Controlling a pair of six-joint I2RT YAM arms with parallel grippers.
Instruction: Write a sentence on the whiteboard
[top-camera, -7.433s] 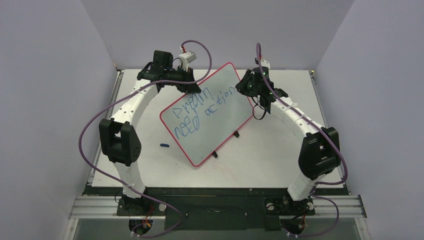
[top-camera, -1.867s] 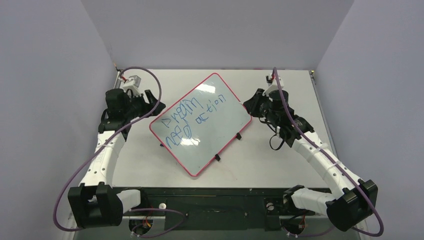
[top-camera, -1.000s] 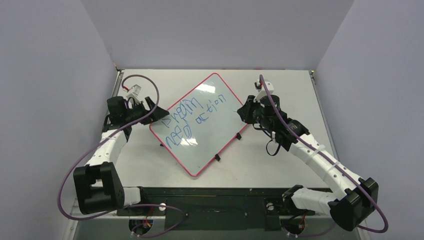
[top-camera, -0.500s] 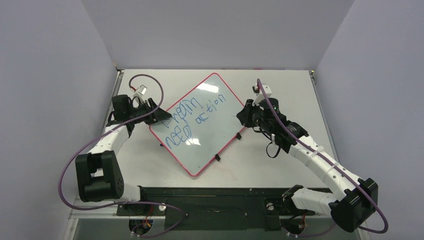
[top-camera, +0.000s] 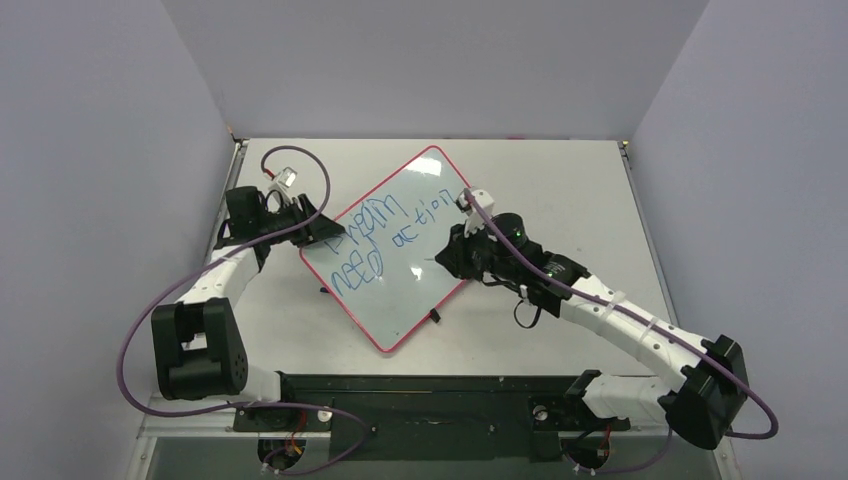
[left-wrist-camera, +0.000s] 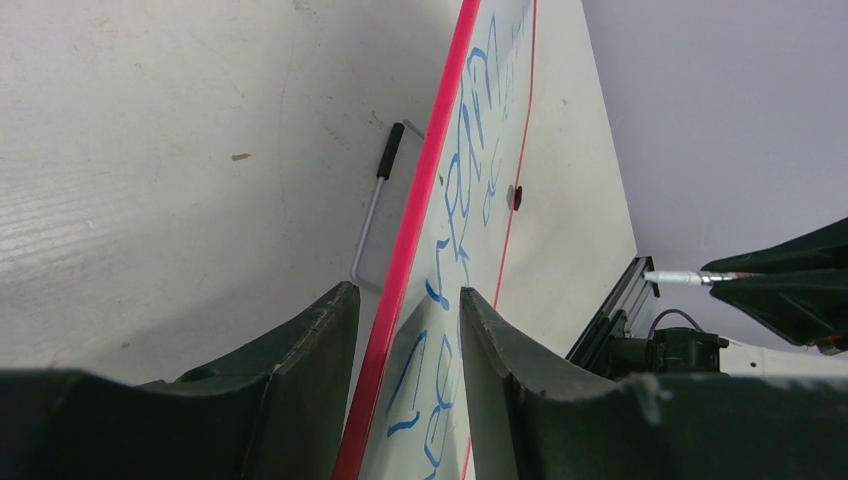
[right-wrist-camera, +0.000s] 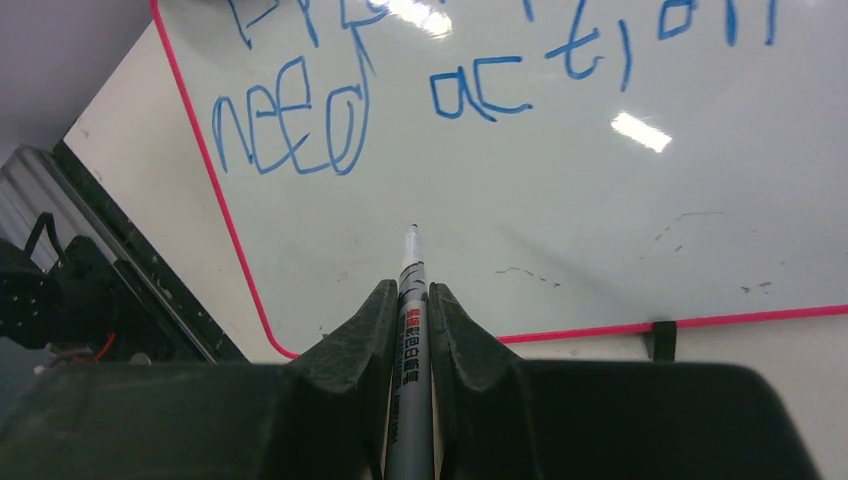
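Observation:
The whiteboard (top-camera: 405, 290), white with a red rim, lies turned diagonally in the middle of the table. The sentence (top-camera: 385, 235) in blue reads roughly "dream need action" (right-wrist-camera: 285, 130). My left gripper (top-camera: 322, 232) is at the board's left corner. In the left wrist view its jaws (left-wrist-camera: 405, 295) straddle the red rim (left-wrist-camera: 430, 180), partly closed, with gaps still showing. My right gripper (top-camera: 448, 258) is shut on a grey marker (right-wrist-camera: 411, 300). The marker's tip points at the bare lower part of the whiteboard (right-wrist-camera: 560, 220); I cannot tell whether it touches.
A wire stand leg (left-wrist-camera: 375, 220) sticks out under the board's left edge. Black clips (top-camera: 435, 316) sit on the lower right rim (right-wrist-camera: 662, 340). A small blue cap (top-camera: 324, 290) lies by the board's left side. Grey walls enclose the table.
My right gripper has swung left with the marker from the board's right edge to over its lower part. My left jaws have narrowed around the left corner rim.

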